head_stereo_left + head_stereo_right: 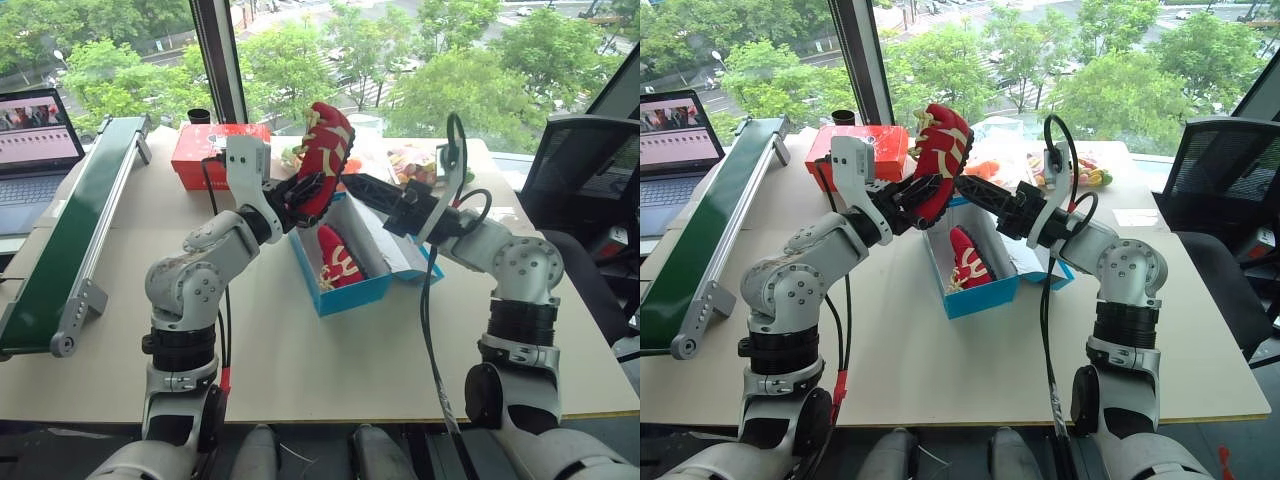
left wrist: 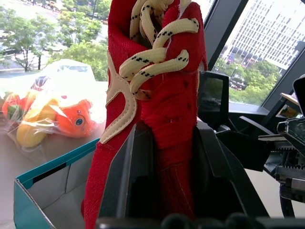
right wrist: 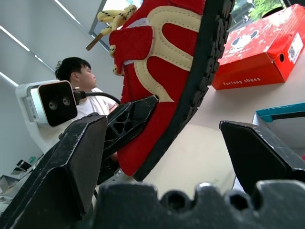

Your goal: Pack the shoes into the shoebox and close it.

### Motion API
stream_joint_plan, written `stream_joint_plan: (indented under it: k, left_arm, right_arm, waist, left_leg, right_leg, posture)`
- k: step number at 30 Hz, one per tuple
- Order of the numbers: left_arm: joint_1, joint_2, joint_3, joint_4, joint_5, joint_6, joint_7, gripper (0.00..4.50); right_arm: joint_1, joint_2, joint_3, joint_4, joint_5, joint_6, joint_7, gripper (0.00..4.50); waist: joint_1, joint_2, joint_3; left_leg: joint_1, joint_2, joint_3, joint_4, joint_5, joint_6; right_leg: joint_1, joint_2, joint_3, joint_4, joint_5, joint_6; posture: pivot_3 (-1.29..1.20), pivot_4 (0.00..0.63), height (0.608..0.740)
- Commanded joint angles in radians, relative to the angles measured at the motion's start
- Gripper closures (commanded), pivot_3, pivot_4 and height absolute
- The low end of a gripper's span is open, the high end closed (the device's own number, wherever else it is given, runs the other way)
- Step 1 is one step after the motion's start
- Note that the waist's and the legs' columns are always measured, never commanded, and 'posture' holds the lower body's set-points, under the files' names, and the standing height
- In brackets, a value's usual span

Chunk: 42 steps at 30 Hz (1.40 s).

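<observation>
The bench [image 1: 300, 350] carries the open blue shoebox [image 1: 345, 290] at its middle, with one red shoe [image 1: 340, 262] lying inside. The left pincer [image 1: 305, 192] is clamped on the second red shoe [image 1: 325, 150], held raised above the shoebox's far left corner. The right pincer [image 1: 975, 188] stands spread wide and empty, just right of that raised shoe.
</observation>
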<state>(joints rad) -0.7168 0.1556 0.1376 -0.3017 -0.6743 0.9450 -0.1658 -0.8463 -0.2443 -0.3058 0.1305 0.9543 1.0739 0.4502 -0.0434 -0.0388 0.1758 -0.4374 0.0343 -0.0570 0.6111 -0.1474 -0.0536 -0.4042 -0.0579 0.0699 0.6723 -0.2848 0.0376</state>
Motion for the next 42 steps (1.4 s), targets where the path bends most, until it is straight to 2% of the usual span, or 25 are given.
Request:
stream_joint_plan:
  k: [1, 10, 14, 18, 22, 23, 25, 28, 30, 31, 36, 40, 42]
  left_arm:
    - [-0.016, -0.01, 0.012, -0.098, -0.053, 0.033, 0.026, 3.61]
    - [0.059, -0.048, -0.033, -0.183, -0.103, 0.091, 0.067, 3.61]
    - [0.054, -0.055, -0.038, -0.184, -0.108, 0.093, 0.069, 3.67]
    - [0.046, -0.049, -0.031, -0.174, -0.103, 0.086, 0.068, 3.67]
    - [0.044, -0.037, -0.015, -0.167, -0.116, 0.079, 0.052, 3.67]
    - [0.045, -0.037, -0.002, -0.167, -0.133, 0.075, 0.044, 2.95]
    - [0.043, -0.023, 0.015, -0.167, -0.161, 0.079, 0.02, 2.4]
    - [0.039, 0.015, 0.023, -0.162, -0.157, 0.082, 0.006, 1.19]
    - [0.054, 0.11, 0.033, -0.141, -0.13, 0.083, -0.048, 0.63]
    - [0.068, 0.181, 0.043, -0.128, -0.116, 0.08, -0.096, 0.15]
    - [0.123, 0.422, 0.058, -0.052, -0.032, 0.003, -0.243, 0.07]
    - [0.236, 0.648, -0.008, 0.0, 0.156, -0.16, -0.373, 0.07]
    - [0.287, 0.7, -0.021, 0.002, 0.2, -0.213, -0.413, 0.07]
  right_arm:
    - [-0.037, -0.01, -0.021, 0.008, 0.0, -0.042, 0.002, 0.0]
    - [-0.1, 0.014, -0.01, 0.067, 0.004, -0.075, 0.015, 0.0]
    - [-0.104, 0.044, -0.009, 0.074, 0.007, -0.083, 0.008, 1.02]
    - [-0.101, 0.06, -0.014, 0.068, 0.011, -0.086, -0.004, 2.28]
    - [-0.102, 0.064, -0.014, 0.073, -0.003, -0.094, -0.02, 3.2]
    - [-0.103, 0.061, -0.01, 0.074, -0.009, -0.096, -0.022, 3.43]
    - [-0.11, 0.054, 0.001, 0.073, -0.025, -0.098, -0.025, 3.67]
    - [-0.124, 0.039, 0.027, 0.064, -0.065, -0.11, -0.025, 3.74]
    - [-0.165, 0.028, 0.035, 0.071, -0.1, -0.128, -0.051, 3.74]
    - [-0.193, 0.018, 0.046, 0.08, -0.133, -0.138, -0.071, 3.74]
    - [-0.261, -0.023, 0.124, 0.115, -0.247, -0.15, -0.077, 3.74]
    - [-0.225, -0.052, 0.311, 0.165, -0.396, -0.19, 0.013, 3.74]
    - [-0.199, -0.059, 0.378, 0.199, -0.454, -0.226, 0.064, 3.74]
  waist:
    - [0.0, 0.0, 0.0]
    - [-0.001, 0.0, 0.0]
    - [0.002, 0.0, 0.0]
    - [0.001, 0.0, 0.0]
    - [0.001, 0.0, 0.0]
    - [0.0, 0.0, 0.0]
    - [0.0, 0.0, 0.0]
    - [-0.002, 0.001, 0.0]
    - [-0.003, 0.001, 0.0]
    - [-0.005, 0.001, 0.001]
    - [-0.011, 0.002, 0.001]
    - [-0.015, 0.002, 0.001]
    - [-0.018, 0.003, 0.002]
  left_leg:
    - [0.0, 0.0, 0.0, 0.0, 0.0, 0.0]
    - [0.0, 0.0, 0.0, 0.0, 0.0, 0.0]
    - [0.0, 0.0, 0.0, 0.0, 0.0, 0.0]
    - [0.0, 0.0, 0.0, 0.0, 0.0, 0.0]
    - [0.0, 0.0, 0.0, 0.0, 0.0, 0.0]
    - [0.0, 0.0, 0.0, 0.0, 0.0, 0.0]
    - [0.0, 0.0, 0.0, 0.0, 0.0, 0.0]
    - [0.0, 0.0, 0.0, 0.0, 0.0, 0.0]
    - [0.0, 0.0, 0.0, 0.0, 0.0, 0.0]
    - [0.0, 0.0, 0.0, 0.0, 0.0, 0.0]
    - [0.0, 0.0, 0.0, -0.002, 0.0, 0.0]
    - [0.0, 0.0, 0.001, -0.004, 0.0, 0.0]
    - [0.0, 0.001, 0.001, -0.005, 0.0, 0.0]
  right_leg:
    - [0.0, 0.0, 0.0, 0.0, 0.0, 0.0]
    - [0.0, 0.0, 0.0, 0.0, 0.0, 0.0]
    - [0.0, 0.0, 0.0, 0.0, 0.0, 0.0]
    - [0.0, 0.0, 0.0, 0.0, 0.0, 0.0]
    - [0.0, 0.0, 0.0, 0.0, 0.0, 0.0]
    - [0.0, 0.0, 0.0, 0.0, 0.0, 0.0]
    - [0.0, 0.0, 0.0, 0.0, 0.0, 0.0]
    - [0.0, 0.0, 0.0, 0.0, 0.0, 0.0]
    - [0.0, 0.0, 0.0, 0.0, 0.0, 0.0]
    - [-0.001, 0.0, 0.0, 0.0, 0.0, 0.0]
    - [-0.002, 0.0, 0.0, 0.0, 0.0, 0.0]
    - [-0.002, 0.0, 0.0, -0.003, 0.0, 0.0]
    - [-0.002, 0.0, 0.0, -0.004, 0.0, 0.0]
  posture:
    - [0.0, 0.15, 0.739]
    - [0.0, 0.15, 0.739]
    - [0.0, 0.15, 0.739]
    - [0.0, 0.15, 0.739]
    - [0.0, 0.15, 0.739]
    - [0.0, 0.15, 0.739]
    - [0.0, 0.15, 0.739]
    - [0.0, 0.15, 0.739]
    - [0.0, 0.15, 0.739]
    - [0.0, 0.15, 0.739]
    - [0.0, 0.15, 0.739]
    - [0.0, 0.15, 0.739]
    - [0.0, 0.15, 0.739]
